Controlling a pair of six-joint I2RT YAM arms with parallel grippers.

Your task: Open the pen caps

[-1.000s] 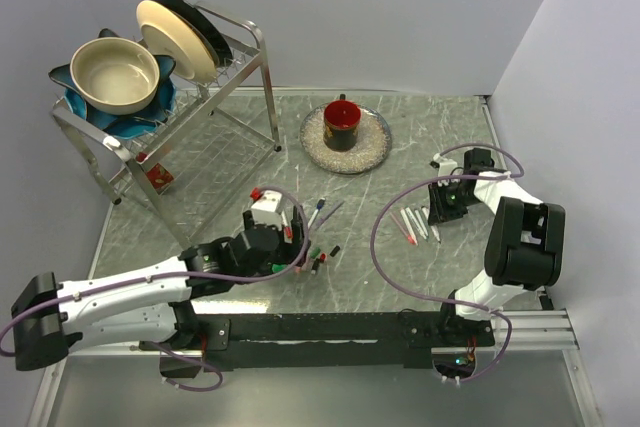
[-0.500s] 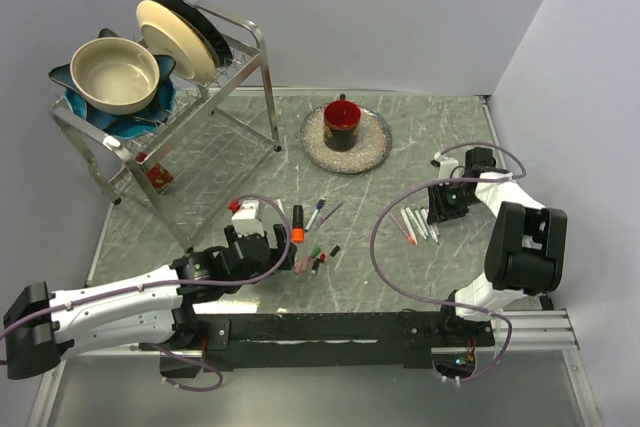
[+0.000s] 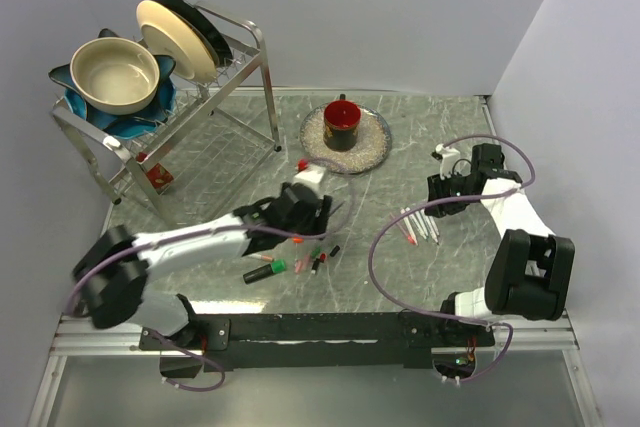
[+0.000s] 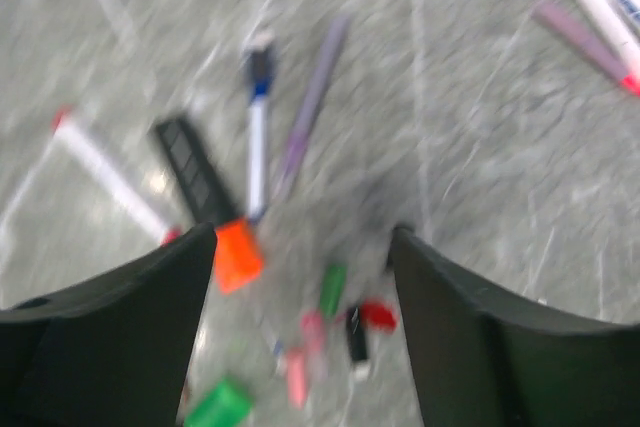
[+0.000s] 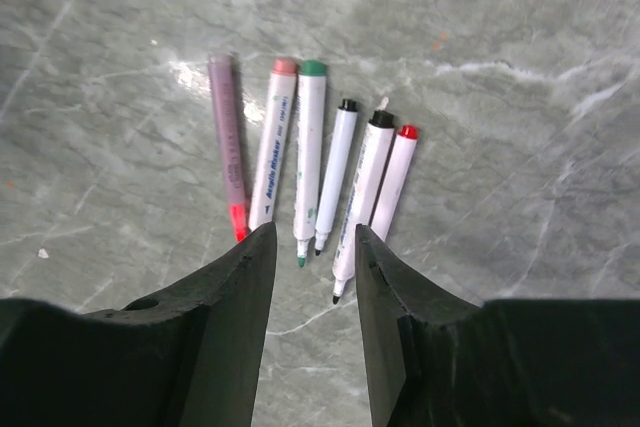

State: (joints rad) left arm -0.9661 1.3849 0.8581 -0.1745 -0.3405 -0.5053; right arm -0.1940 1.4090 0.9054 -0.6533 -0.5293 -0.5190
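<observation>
Currently: left tool (image 4: 302, 239) wide open, empty, over loose pen caps (image 4: 332, 290) scattered on desk (image 3: 420, 137); right tool (image 5: 315, 233) partly open, empty, above six pens (image 5: 307, 157) lying side by side.

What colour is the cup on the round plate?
The cup is red with a dark band, best seen from the top view.

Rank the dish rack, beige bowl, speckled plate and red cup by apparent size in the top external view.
Largest: dish rack.
Next: beige bowl and speckled plate look alike; the bowl is raised nearer the camera, so unranked.
Smallest: red cup.
</observation>
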